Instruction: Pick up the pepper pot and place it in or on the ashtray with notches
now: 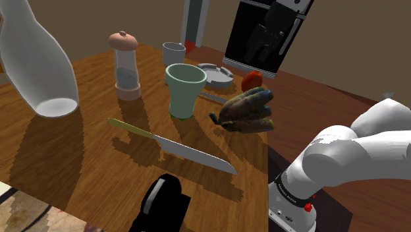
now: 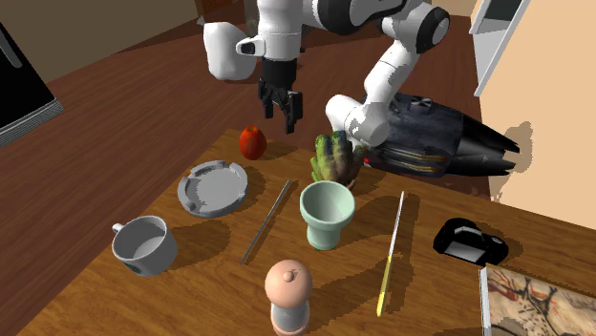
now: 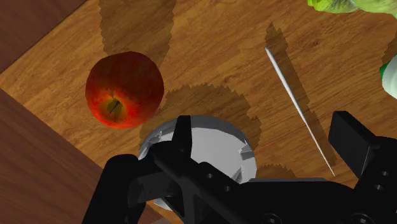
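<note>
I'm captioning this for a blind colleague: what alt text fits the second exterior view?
The open black tool hangs over the far side of the wooden table, above a red apple and the grey notched ashtray. The pepper pot stands apart at the near edge, with a pale green cup and a knife nearby.

The white arm [image 2: 387,67] arches over, its black claw [image 2: 282,115] pointing down, fingers [image 3: 348,137] spread apart.
</note>
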### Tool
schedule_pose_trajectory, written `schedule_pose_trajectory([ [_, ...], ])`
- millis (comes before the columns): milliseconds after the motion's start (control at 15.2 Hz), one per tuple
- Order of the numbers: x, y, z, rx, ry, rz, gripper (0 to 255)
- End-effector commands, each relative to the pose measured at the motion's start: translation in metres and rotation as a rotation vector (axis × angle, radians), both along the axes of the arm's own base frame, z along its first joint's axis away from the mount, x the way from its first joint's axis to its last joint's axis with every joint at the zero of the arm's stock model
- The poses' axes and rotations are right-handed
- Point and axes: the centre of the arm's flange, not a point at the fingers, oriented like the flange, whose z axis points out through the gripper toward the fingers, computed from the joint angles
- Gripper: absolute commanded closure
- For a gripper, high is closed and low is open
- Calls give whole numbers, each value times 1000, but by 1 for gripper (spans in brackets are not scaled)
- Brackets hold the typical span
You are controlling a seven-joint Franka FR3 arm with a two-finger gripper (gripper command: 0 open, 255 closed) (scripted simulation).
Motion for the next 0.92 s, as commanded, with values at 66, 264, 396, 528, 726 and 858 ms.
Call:
schedule_pose_trajectory([
  [66, 5, 12, 1, 1, -3, 1, 0],
  [264, 22, 46, 3, 5, -12, 2, 0],
  [396, 33, 69, 4, 8, -18, 4, 0],
  [528, 44, 93, 6, 10, -24, 5, 0],
  [726, 60, 127, 8, 14, -34, 7, 0],
  [858, 70, 151, 10, 17, -40, 8, 0],
])
